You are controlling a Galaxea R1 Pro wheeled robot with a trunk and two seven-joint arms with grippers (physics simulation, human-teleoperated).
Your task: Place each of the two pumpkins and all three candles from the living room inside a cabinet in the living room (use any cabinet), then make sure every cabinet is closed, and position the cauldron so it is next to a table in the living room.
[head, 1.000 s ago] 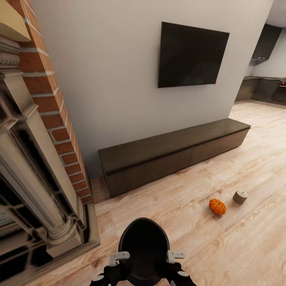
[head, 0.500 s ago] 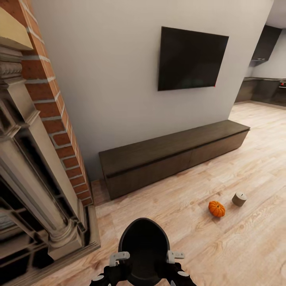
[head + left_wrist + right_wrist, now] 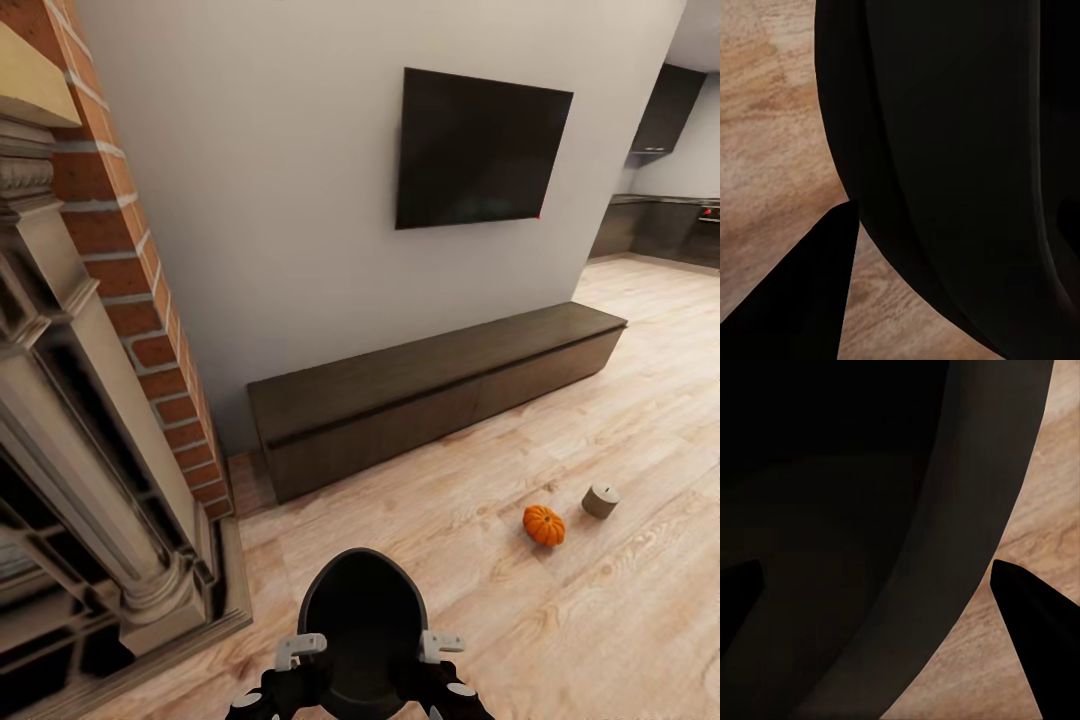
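The black cauldron [image 3: 362, 620] hangs just in front of me at the bottom of the head view. My left gripper [image 3: 298, 652] and right gripper [image 3: 442, 646] each grip its rim from opposite sides. The right wrist view has the cauldron wall [image 3: 967, 510] running between two dark fingertips [image 3: 1027, 615]. In the left wrist view the cauldron's side [image 3: 960, 165] passes close by one finger [image 3: 802, 292]. An orange pumpkin [image 3: 544, 525] lies on the wood floor to the right, with a pale candle [image 3: 601, 500] just beyond it. The long dark-brown cabinet [image 3: 430, 395] stands shut against the wall.
A brick fireplace [image 3: 90, 400] with a stone surround and raised hearth fills the left side. A black TV [image 3: 482, 148] hangs on the wall above the cabinet. Open wood floor [image 3: 640, 620] stretches right toward grey kitchen units [image 3: 665, 225].
The whole picture has drifted slightly, so the camera moved a little. The cauldron stays in the same place between both grippers; pumpkin and candle have not moved on the floor.
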